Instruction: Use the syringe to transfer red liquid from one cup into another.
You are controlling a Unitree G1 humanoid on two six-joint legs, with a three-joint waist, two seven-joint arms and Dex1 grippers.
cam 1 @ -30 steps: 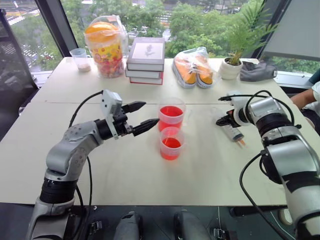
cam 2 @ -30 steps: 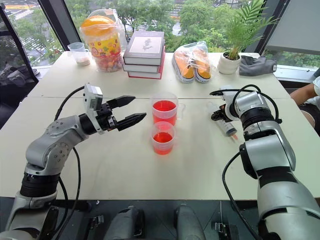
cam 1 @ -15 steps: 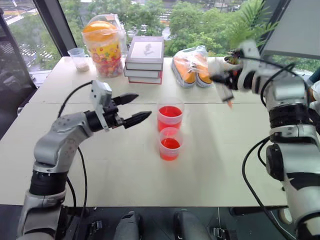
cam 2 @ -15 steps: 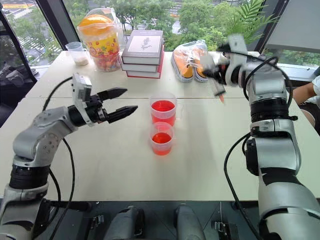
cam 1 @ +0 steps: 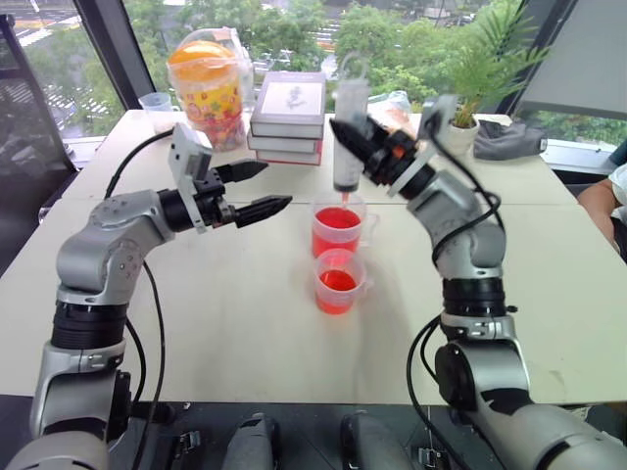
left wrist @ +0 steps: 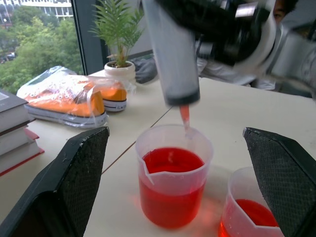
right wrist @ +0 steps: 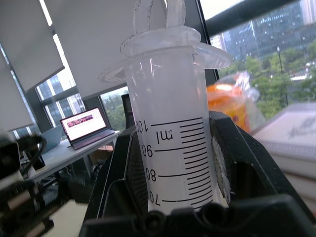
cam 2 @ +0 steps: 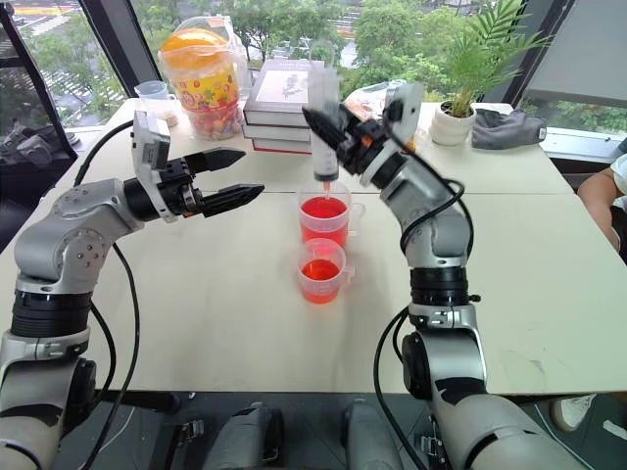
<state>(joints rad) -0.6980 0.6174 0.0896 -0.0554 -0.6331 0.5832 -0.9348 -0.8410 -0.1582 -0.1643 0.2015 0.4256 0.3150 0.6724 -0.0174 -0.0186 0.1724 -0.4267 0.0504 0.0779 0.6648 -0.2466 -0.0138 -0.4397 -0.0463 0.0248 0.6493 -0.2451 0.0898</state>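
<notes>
While the right arm is raised and bent across the middle of the table, its gripper is seen clenched around the barrel of the syringe, which is held upright, tip down, directly over the larger cup. From the left wrist view the narrow red tip is placed just above that cup's rim, apart from the red liquid inside. The left arm is stretched forward with its gripper roughly level, pointed toward the cups; its jaws are spread wide and nothing is held between them. The fingers flank the larger cup in the wrist view without contact.

Counted: one syringe; two red-filled cups, the smaller cup standing just in front of the larger, nearly touching it; one small clear cup at the far left corner; one candy jar; one stack of books; one bagged pair of orange shoes; one potted plant.
</notes>
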